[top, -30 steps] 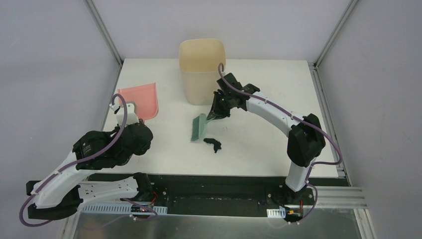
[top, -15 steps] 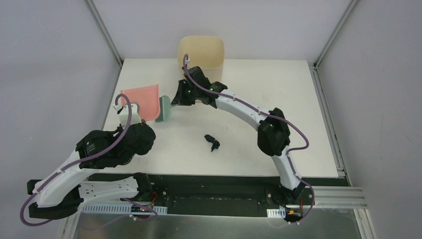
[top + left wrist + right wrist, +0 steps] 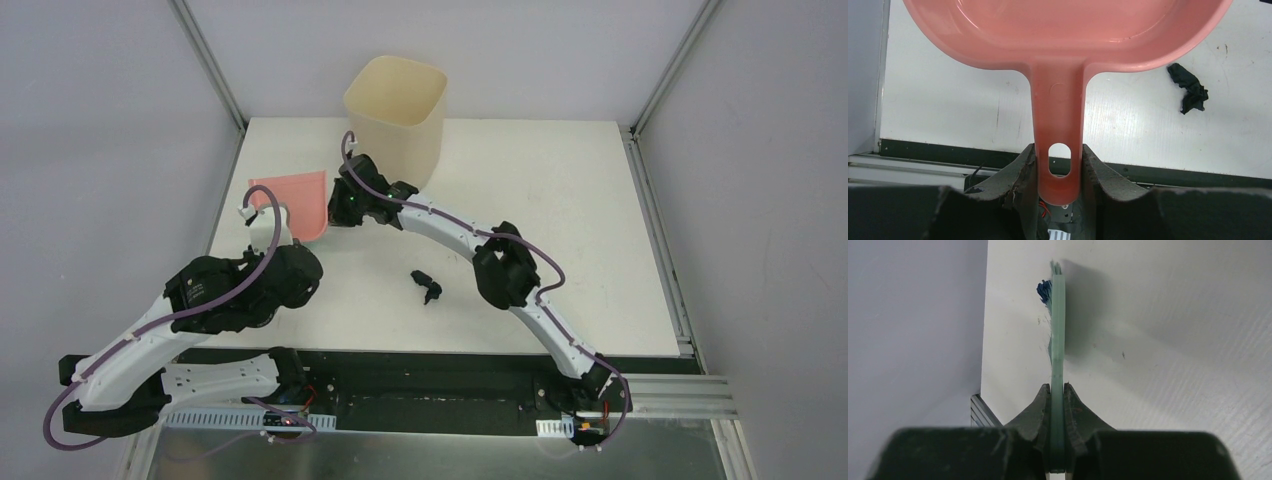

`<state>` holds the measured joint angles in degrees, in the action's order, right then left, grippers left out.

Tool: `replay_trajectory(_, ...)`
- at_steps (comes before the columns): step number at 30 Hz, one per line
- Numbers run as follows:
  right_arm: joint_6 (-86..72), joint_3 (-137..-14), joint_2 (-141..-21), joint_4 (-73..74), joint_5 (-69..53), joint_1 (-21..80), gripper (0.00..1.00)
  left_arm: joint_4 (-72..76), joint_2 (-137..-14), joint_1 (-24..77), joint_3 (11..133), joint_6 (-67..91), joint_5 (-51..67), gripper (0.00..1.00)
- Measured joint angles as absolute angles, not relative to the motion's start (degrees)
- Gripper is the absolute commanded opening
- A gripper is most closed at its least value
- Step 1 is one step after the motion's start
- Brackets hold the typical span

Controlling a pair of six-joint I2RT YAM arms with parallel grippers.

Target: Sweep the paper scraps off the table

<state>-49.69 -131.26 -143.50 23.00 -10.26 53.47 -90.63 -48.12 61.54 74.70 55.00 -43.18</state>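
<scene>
Left wrist view has the left pincer point(image 3: 1058, 165) narrowed onto the handle of the pink dustpan point(image 3: 1063, 40). One dark finger presses against each side of the handle, level with its hanging hole. The pan spreads out ahead of the pincer with its hollow side up, over the white tabletop point(image 3: 943, 110). Ahead and to the right of this pincer, a black paper scrap point(image 3: 1189, 90) lies crumpled on the tabletop. It is near the pan's rear wall but apart from it.

Right wrist view has the right pincer point(image 3: 1057, 390) shut tight on the thin green brush point(image 3: 1058, 335). The brush is gripped edge-on, so it runs straight out ahead of the fingers with its far end down near the tabletop. At that far end, just to the left, a dark blue tuft point(image 3: 1044, 290) touches the bristles. It looks like one of the paper scraps, though it is too small to be sure.

Top external view has the right arm stretched across to the left. Its pincer sits just beside the dustpan's right edge, and the brush is hidden from this camera. The tall beige bin point(image 3: 395, 105) stands just behind that pincer. The black paper scrap lies well to the right of the left pincer, nearer the arm bases than the right pincer is
</scene>
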Motion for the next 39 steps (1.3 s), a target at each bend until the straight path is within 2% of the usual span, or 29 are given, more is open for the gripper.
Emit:
replay_trajectory(7, -54.5, -128.8, -142.6, 26.3, -7.2, 53.5, 0.00, -90.7, -47.9, 61.5, 74.1, 54.6, -43.2, 0.10)
replay_trajectory(15, -60.0, -106.5, -127.8, 26.6, -10.4, 49.1, 0.00, -90.6, -47.9, 61.5, 73.1, 52.7, -43.0, 0.10)
replay_trajectory(23, -57.8, -83.6, -111.6, 26.2, -15.8, 40.6, 0.00, -90.6, -46.9, 61.5, 71.1, 50.3, -41.4, 0.10)
replay_trajectory(27, -51.7, -82.8, -108.8, 26.2, -19.2, 38.3, 0.00, -90.6, -47.1, 61.5, 70.8, 49.5, -41.1, 0.10)
replay_trajectory(33, -48.4, -84.1, -109.0, 21.7, -26.1, 41.3, 0.00, -89.6, -48.6, 61.5, 70.8, 48.4, -40.0, 0.10)
replay_trajectory(39, -48.8, -96.7, -117.9, 13.9, -28.9, 45.0, 0.00, -89.0, -50.6, 61.5, 70.8, 48.4, -38.3, 0.10)
